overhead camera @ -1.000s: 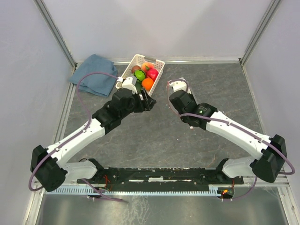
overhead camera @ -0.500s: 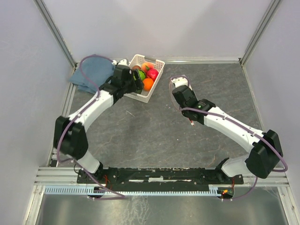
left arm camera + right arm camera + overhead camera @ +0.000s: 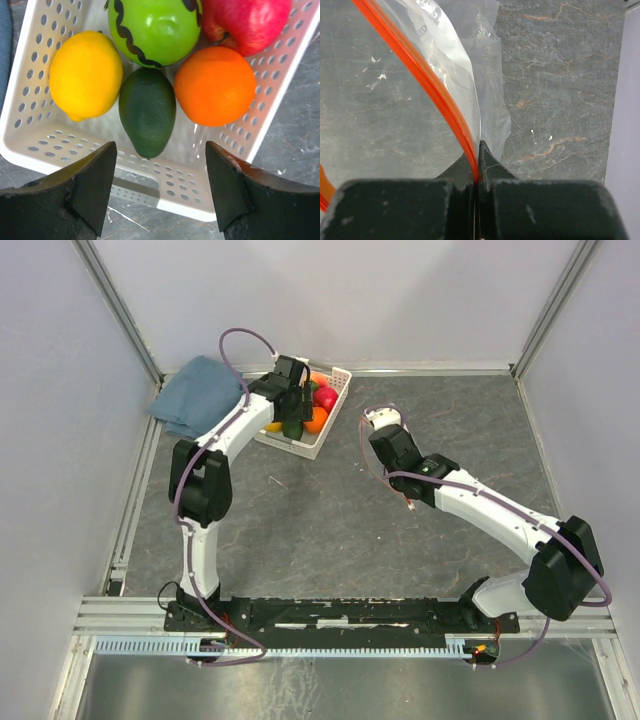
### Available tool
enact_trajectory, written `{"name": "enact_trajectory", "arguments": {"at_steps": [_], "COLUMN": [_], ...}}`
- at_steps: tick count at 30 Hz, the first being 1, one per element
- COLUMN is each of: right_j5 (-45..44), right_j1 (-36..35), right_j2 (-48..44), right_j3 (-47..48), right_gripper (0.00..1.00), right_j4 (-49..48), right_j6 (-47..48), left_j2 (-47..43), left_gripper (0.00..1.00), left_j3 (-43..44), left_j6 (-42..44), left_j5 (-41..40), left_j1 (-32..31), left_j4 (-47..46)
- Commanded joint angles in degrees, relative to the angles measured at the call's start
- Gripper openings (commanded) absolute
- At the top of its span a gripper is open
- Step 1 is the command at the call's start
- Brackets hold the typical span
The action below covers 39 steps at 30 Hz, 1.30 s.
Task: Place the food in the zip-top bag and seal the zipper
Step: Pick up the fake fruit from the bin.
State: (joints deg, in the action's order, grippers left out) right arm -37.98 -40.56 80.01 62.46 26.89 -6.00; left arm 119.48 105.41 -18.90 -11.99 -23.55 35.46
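The food lies in a white slotted basket [image 3: 280, 100]: a yellow lemon [image 3: 85, 75], a bright green fruit [image 3: 152, 30], a dark green avocado [image 3: 147, 110], an orange [image 3: 215, 85] and a red apple [image 3: 245, 22]. My left gripper [image 3: 160, 150] hangs open just above the basket's near wall, with nothing between its fingers and the avocado straight ahead of the gap. In the top view the left gripper [image 3: 295, 405] is over the basket [image 3: 340, 375]. My right gripper [image 3: 477, 162] is shut on the zipper [image 3: 417, 70], the orange-red strip of the clear zip-top bag [image 3: 455, 60], held above the table.
A blue folded cloth [image 3: 195, 395] lies left of the basket at the back left. Metal frame rails border the dark stone-patterned table. The right arm [image 3: 450, 490] reaches over the middle right of the table.
The left arm has come down and moved back from just in front of the basket to over it, and its jaws have widened a little. The right arm has barely shifted.
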Motion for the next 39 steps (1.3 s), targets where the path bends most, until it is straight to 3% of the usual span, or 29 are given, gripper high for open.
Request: {"name": "enact_trajectory", "arguments": {"at_steps": [1, 11, 29, 34, 39], "right_j5": [0.05, 0.34, 2.24, 2.9, 3.35], "right_j1": [0.4, 0.61, 0.91, 0.88, 0.86], "right_j2": [-0.38, -0.13, 1.45, 1.39, 0.39], "right_j3": [-0.01, -0.07, 0.35, 1.14, 2.23], "right_gripper": [0.02, 0.02, 0.02, 0.02, 0.02], "right_j4": [-2.43, -2.37, -2.12, -0.88, 0.74], "right_j6": [0.34, 0.2, -0.04, -0.28, -0.67], "left_j2": [3.59, 9.94, 15.54, 14.21, 7.5], "left_gripper": [0.76, 0.71, 0.74, 0.62, 0.45], "left_j3": [5.97, 9.04, 10.64, 7.65, 2.01], "left_j6": [4.13, 3.54, 2.2, 1.87, 1.34], "left_j5": [-1.08, 1.31, 0.69, 1.61, 2.38], "left_j1": [1.4, 2.14, 2.81, 2.81, 2.75], "left_j4": [4.14, 4.71, 1.71, 0.18, -3.06]}}
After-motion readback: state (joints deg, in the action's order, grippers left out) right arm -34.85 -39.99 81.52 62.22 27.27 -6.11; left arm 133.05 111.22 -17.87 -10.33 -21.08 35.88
